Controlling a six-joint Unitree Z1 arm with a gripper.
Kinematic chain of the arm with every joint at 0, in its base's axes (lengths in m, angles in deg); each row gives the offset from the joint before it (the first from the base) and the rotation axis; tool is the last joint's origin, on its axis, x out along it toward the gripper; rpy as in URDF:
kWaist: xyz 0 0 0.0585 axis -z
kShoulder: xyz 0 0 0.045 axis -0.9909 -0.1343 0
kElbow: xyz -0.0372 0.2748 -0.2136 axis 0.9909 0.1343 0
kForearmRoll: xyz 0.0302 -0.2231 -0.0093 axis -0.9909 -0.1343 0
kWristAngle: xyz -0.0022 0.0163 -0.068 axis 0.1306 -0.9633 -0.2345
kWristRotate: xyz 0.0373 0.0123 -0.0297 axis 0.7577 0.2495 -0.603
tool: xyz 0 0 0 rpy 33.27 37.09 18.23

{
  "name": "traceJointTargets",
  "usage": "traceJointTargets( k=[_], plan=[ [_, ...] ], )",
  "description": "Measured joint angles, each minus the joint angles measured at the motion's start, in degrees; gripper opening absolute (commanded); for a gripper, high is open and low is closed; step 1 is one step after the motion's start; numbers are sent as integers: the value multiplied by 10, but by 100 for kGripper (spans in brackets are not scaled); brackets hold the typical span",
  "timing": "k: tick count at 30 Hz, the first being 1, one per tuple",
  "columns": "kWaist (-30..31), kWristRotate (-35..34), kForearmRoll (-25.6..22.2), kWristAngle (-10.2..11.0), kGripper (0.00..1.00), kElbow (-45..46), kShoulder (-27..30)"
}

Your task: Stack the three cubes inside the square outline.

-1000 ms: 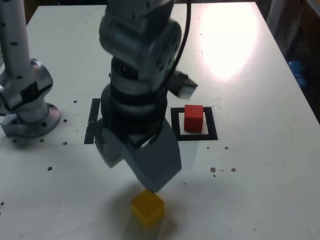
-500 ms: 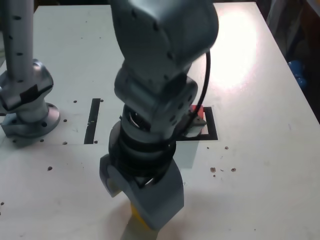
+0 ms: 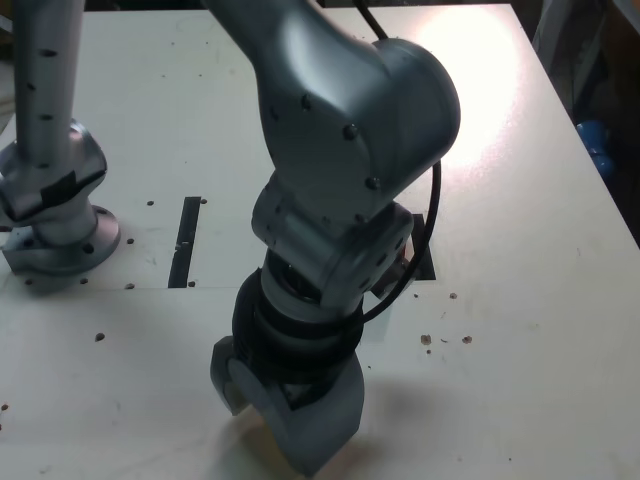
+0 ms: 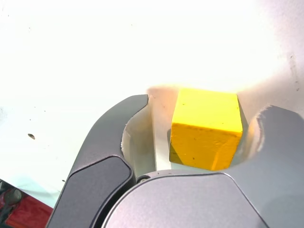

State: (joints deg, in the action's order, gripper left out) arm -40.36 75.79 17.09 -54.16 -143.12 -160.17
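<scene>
A yellow cube (image 4: 205, 127) sits on the white table between the two grey fingers of my gripper (image 4: 206, 107). One finger is right beside it and a narrow gap shows at the other. In the exterior view the gripper (image 3: 278, 425) is low at the table's near edge and hides the yellow cube. Something red off the table shows at the corner of the wrist view. The arm covers the red cube in the exterior view. Only a sliver of the square outline (image 3: 425, 270) shows past the arm.
The arm's grey base (image 3: 55, 220) stands at the exterior view's left, with a thin black strip (image 3: 186, 240) on the table beside it. A blue object (image 3: 598, 150) lies off the table at the exterior view's right. Small dark specks dot the tabletop.
The arm has come down and toward the near edge over the yellow cube, covering it and the red cube in the exterior view. The fingers have drawn in around the cube.
</scene>
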Motion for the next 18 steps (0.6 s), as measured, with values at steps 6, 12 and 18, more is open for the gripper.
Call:
traceJointTargets(
  k=[6, 12, 18],
  plan=[
    [0, 0, 0, 2, 33, -1, 0],
    [0, 0, 0, 1, 33, -1, 0],
    [0, -5, -8, 2, 33, -4, 0]
  ],
)
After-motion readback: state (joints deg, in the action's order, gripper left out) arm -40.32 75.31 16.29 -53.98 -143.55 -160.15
